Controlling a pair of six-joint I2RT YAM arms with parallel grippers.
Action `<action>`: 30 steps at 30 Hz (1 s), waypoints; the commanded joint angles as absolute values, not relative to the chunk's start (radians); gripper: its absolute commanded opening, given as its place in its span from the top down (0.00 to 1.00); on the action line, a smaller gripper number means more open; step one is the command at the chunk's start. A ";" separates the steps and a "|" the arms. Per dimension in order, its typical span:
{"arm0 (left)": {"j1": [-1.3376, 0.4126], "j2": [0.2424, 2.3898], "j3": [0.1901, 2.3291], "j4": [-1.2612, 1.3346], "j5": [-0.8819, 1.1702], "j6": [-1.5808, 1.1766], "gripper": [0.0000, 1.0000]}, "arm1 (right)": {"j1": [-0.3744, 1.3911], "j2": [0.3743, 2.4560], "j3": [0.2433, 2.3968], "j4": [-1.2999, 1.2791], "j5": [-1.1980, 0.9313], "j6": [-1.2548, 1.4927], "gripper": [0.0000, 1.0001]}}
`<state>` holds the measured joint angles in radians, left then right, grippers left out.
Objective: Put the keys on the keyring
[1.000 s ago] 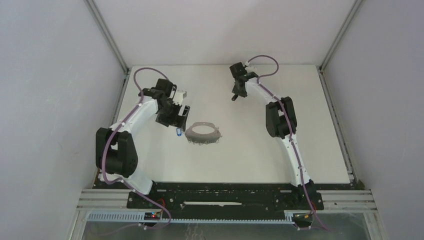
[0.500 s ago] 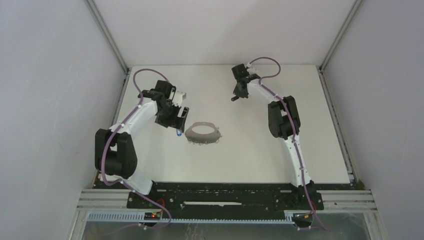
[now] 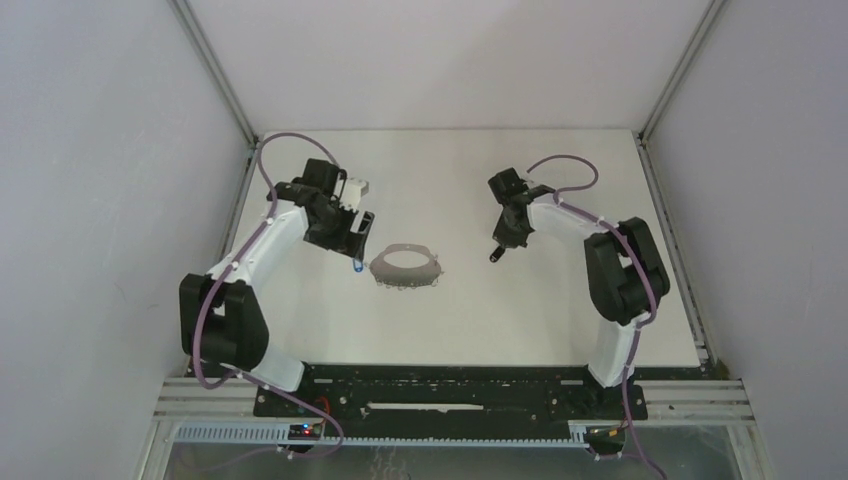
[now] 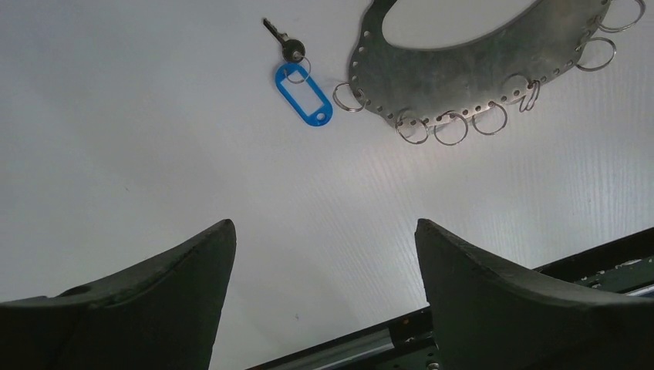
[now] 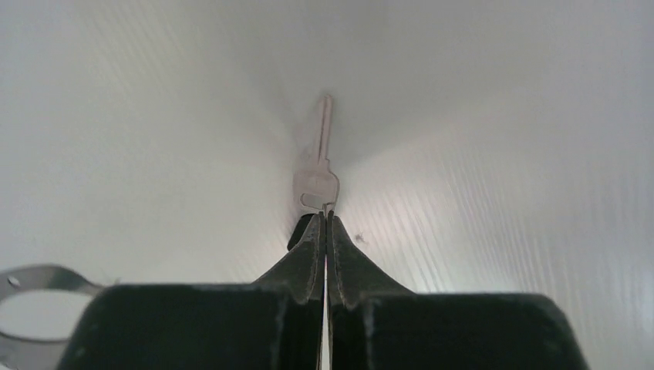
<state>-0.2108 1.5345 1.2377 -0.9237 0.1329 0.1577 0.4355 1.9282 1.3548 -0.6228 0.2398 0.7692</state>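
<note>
Right gripper [image 5: 325,220]: fingers pressed together, pinching the silver key [image 5: 317,176] by the rim of its head, blade pointing out past the tips.
Left gripper [image 4: 324,229]: fingers wide apart, holding nothing, hanging over the tagged key.
Keyring [image 4: 463,77]: flat grey crescent with small rings [image 4: 451,129] along its near edge, lying a little left of the centre of the table [image 3: 560,310].
Black-headed key [image 4: 290,49]: joined to a blue tag [image 4: 303,95], lying just beside the keyring's left end, not on it.
Step in hand (judged): carrying the silver key to 1 of the small rings.
Doing it well: the hold is thin, so travel slowly, keep the head's hole clear of the pads, aim at 1 ring only, and let the free gripper steady the plate.
Change over 1 second: the right arm has swung from the far edge toward the table's centre, nearer the keyring. The left arm has shifted only slightly. The keyring and tagged key lie as before.
</note>
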 commanded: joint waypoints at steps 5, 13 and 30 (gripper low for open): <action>-0.215 1.415 1.137 -0.880 0.086 0.204 0.06 | 0.524 1.713 1.137 -0.634 0.243 0.819 1.00; -0.219 1.342 1.076 -0.843 0.033 0.206 0.00 | 0.546 1.645 0.995 -0.556 0.242 0.828 1.00; -0.219 1.280 1.056 -0.725 -0.057 0.260 0.00 | 0.781 1.471 0.962 -0.158 0.231 0.535 0.08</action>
